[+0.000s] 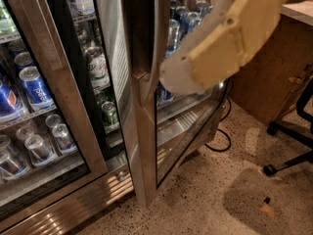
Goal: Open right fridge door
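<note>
The right fridge door (143, 146) stands swung out toward the camera, nearly edge-on, with its steel frame in the middle of the view and its glass pane to the right. Its vertical steel bar handle (157, 43) runs along the near edge. Shelves with green cans (108, 112) show in the gap left of the door. My cream-coloured arm (239, 33) comes down from the upper right. Its white rounded joint shows beside the handle's lower part, with the gripper (168, 80) higher up.
The left fridge door (63, 106) is closed, with blue Pepsi cans (34, 84) behind its glass. A black cable (222, 141) lies on the speckled floor. A wooden counter side (274, 77) and a black office chair base (288, 151) stand at right.
</note>
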